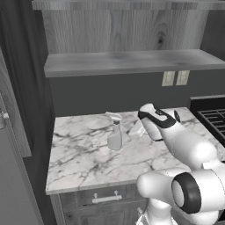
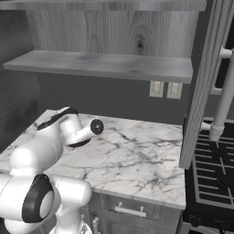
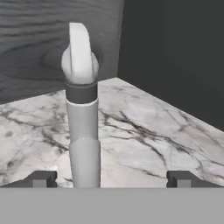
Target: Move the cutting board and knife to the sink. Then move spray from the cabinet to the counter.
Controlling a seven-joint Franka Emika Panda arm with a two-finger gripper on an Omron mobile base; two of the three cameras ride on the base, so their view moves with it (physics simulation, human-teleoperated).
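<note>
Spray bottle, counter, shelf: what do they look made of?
Spray bottle: likely plastic, pale grey-white and matte, with a darker band below the nozzle head in the hand view.
Counter: looks like polished marble, white with grey veins; could be an imitation.
Shelf: wood or wood-look laminate, grey with visible grain and a knot on the panel behind it.

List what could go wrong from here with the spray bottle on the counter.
1. The spray stands upright on the counter, slim and tall; the open gripper is lined up with it but still short of it, so a bump on the way in might tip it.
2. It stands right beside the arm's wrist, so a swing could clip it.
</note>
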